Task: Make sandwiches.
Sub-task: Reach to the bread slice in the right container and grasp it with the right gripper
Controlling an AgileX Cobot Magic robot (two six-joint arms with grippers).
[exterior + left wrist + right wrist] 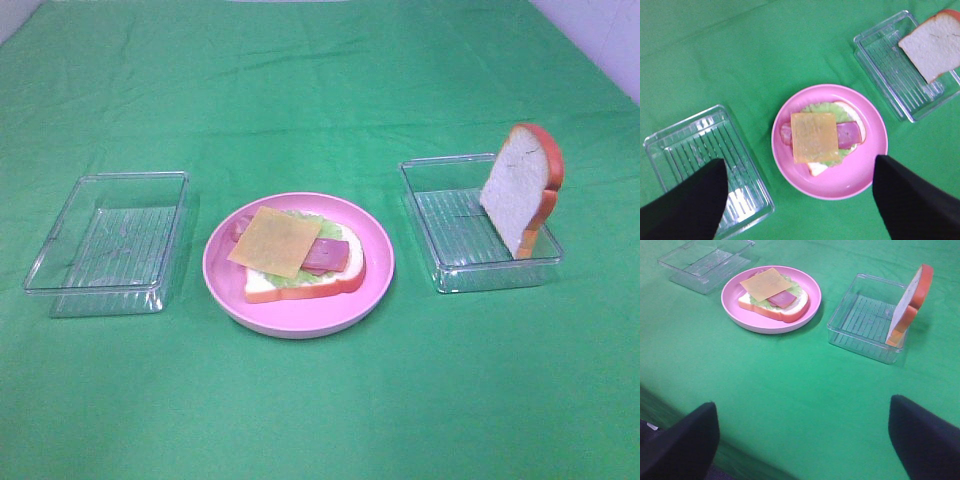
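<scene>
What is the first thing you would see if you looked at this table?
The pink plate in the middle of the green cloth catches the eye first. It holds an open sandwich: a bread slice with lettuce, a pink meat slice and a yellow cheese square on top. Next comes the second bread slice, standing on edge in the clear tray to the right of the plate.

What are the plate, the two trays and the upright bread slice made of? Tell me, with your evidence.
Pink plate: probably plastic, smooth with a faint sheen.
Left tray and right tray: clear rigid plastic, seemingly; the green cloth shows through the ribbed floors.
Bread slice: looks like matte toy foam or soft plastic, with an evenly orange crust.
</scene>
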